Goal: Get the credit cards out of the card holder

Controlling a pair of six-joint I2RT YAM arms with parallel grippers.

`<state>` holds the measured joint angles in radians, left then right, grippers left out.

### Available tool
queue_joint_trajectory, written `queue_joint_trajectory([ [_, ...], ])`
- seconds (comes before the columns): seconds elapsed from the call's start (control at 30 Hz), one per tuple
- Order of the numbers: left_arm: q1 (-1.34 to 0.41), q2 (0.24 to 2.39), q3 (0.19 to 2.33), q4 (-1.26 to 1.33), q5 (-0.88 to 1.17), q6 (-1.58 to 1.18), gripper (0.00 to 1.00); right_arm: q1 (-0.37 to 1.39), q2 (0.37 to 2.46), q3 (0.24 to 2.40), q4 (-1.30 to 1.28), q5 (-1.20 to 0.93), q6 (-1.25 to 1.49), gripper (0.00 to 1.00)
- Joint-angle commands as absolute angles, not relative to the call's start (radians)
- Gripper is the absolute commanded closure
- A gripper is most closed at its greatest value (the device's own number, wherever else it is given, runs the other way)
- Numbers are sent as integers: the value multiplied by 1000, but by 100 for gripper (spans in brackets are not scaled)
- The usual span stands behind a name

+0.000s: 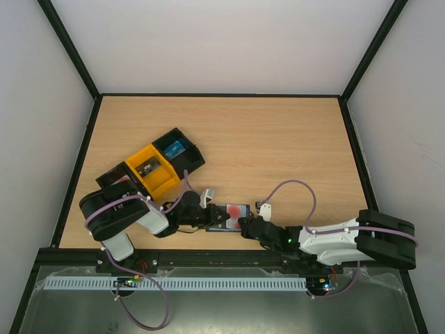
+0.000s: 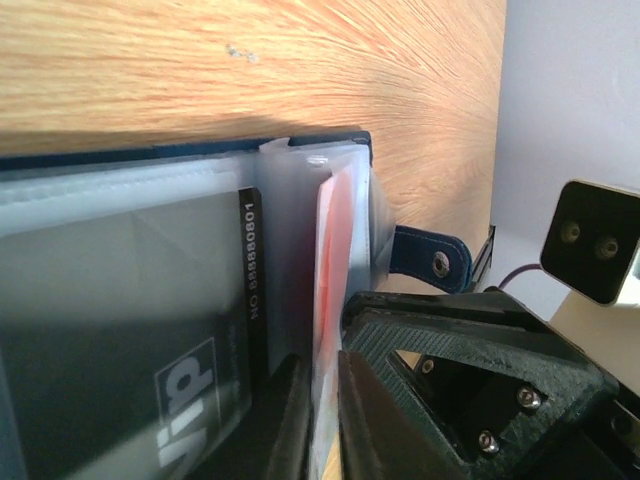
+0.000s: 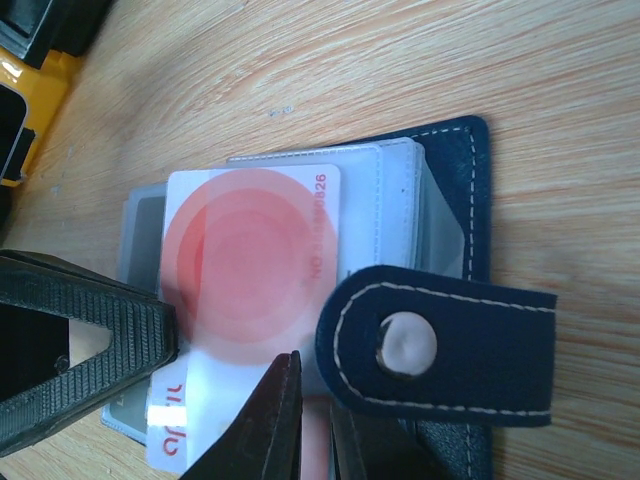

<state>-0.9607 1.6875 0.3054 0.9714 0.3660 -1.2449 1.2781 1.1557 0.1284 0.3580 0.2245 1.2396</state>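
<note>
Card holder (image 3: 455,170) lies open on the surface (image 1: 278,139) just ahead of the 2 arm bases, caught between both pincers. The right pincer (image 3: 312,385) is part open at its edge beside the tab clasp (image 3: 440,345), apparently to anchor it. The left pincer (image 2: 325,365) is clamped on the white card with the red mark (image 3: 250,260), which juts from its clear sleeve, seemingly ready to be drawn out. Count: 1 holder with 2 cards in it, the white one and a dark card (image 2: 130,340) marked "vip", plus 1 card (image 1: 174,147) in each of 3 box trays (image 1: 163,182), 2 black and 1 yellow.
</note>
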Motion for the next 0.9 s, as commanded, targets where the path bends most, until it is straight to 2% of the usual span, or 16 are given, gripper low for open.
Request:
queue_joint_trajectory([
  [0.0, -960, 1687, 290, 1021, 369, -1239, 96, 1276, 1173, 92, 301, 202, 1255, 90],
  [0.47, -928, 1622, 238, 1000, 369, -1239, 97, 1276, 1153, 106, 259, 228, 1244, 89],
  [0.67, -908, 1522, 223, 885, 350, -1204, 97, 1276, 1075, 114, 190, 244, 1228, 89],
  [0.87, -874, 1377, 227, 683, 312, -1142, 97, 1276, 903, 138, 121, 265, 1172, 89],
])
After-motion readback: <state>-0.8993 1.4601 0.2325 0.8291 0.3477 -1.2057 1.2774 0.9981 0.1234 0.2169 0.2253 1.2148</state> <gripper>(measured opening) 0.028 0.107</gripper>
